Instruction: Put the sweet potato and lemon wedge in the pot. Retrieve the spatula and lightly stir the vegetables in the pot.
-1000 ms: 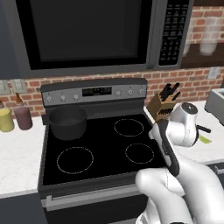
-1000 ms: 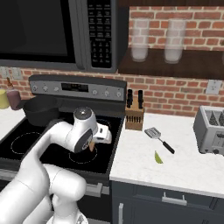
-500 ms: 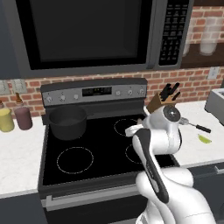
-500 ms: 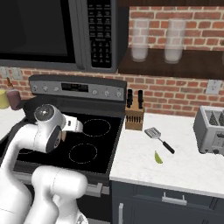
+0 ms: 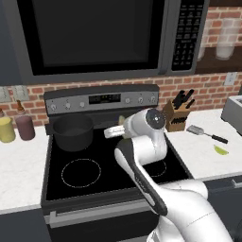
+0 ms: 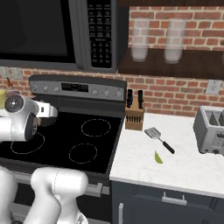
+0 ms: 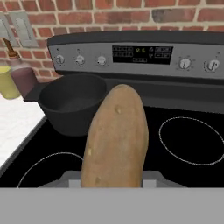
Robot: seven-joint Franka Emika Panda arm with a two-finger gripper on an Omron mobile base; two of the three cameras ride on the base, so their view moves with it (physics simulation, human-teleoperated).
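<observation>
Hand view: tool (image 7: 111, 181) grips sweet potato (image 7: 114, 138) near pot (image 7: 72, 103)

A home kitchen: stove (image 5: 108, 175), microwave (image 5: 94, 38), toaster (image 6: 211, 130), brick backsplash (image 6: 175, 94)

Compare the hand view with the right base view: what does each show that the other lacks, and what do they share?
Hand view alone: the sweet potato held in the gripper and the pot behind it.

Right base view alone: the spatula and lemon wedge lying on the counter, the knife block and the toaster.

Both: the stove with its burner rings, the control panel and the brick wall.
</observation>
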